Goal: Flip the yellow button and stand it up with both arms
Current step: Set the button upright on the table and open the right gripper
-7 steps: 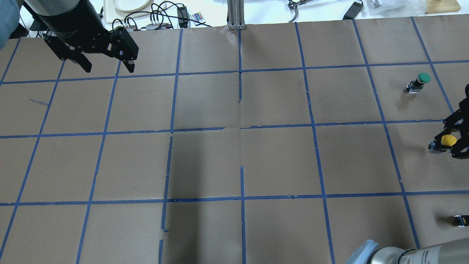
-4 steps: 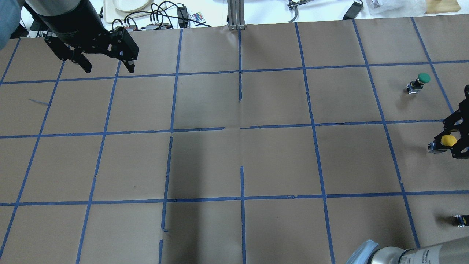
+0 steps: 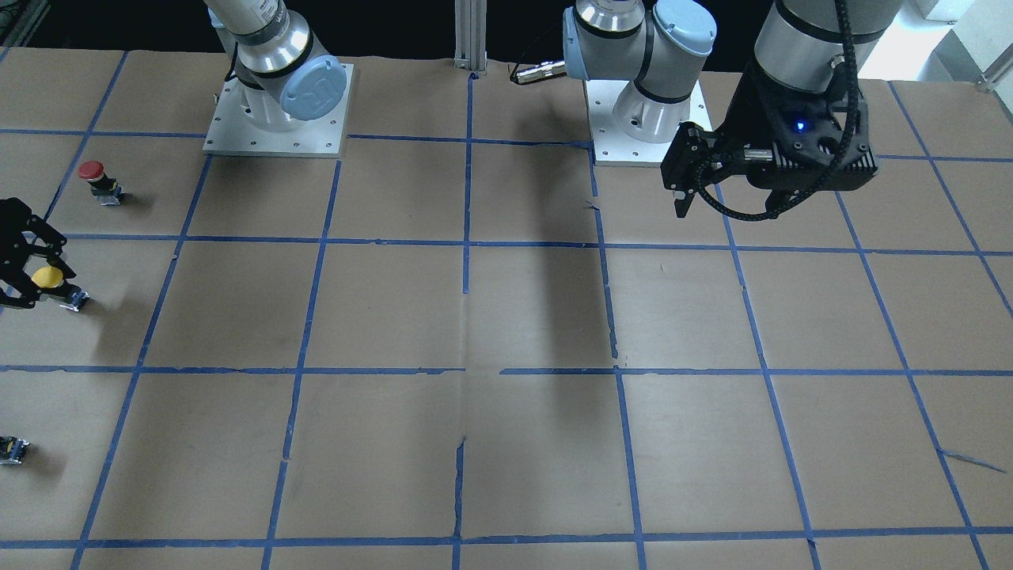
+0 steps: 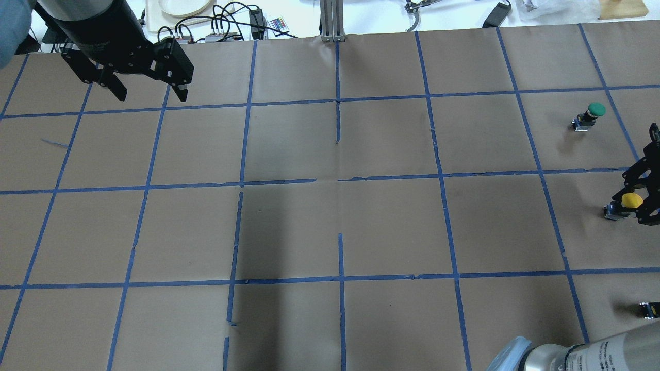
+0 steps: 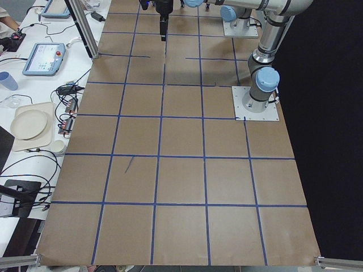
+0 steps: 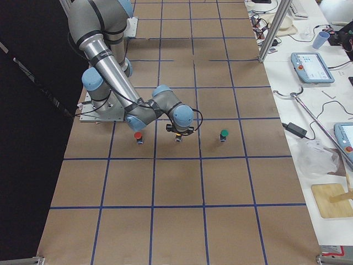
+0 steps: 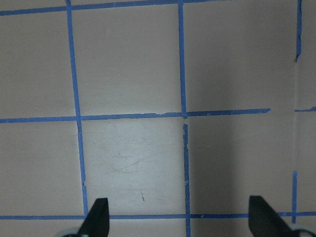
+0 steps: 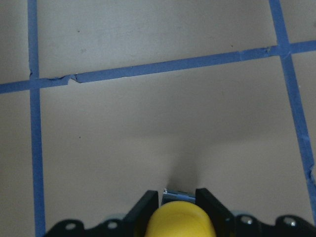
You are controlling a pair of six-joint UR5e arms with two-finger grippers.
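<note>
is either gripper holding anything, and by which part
The right gripper holds the yellow button, jaws on its body, base sticking out. The left gripper is empty.

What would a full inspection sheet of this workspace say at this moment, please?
Surface: table under brown paper, blue tape grid, tape torn in places.
Job's things: yellow button well in from the edge on the robot's right.
Clutter: red button and green button flanking it, apart.
Grippers: right gripper shut on the yellow button; left gripper open, empty, above the table.
Cables: black cable looped at the left wrist; more on the bench.
Surroundings: bench with plates and a pendant.
</note>
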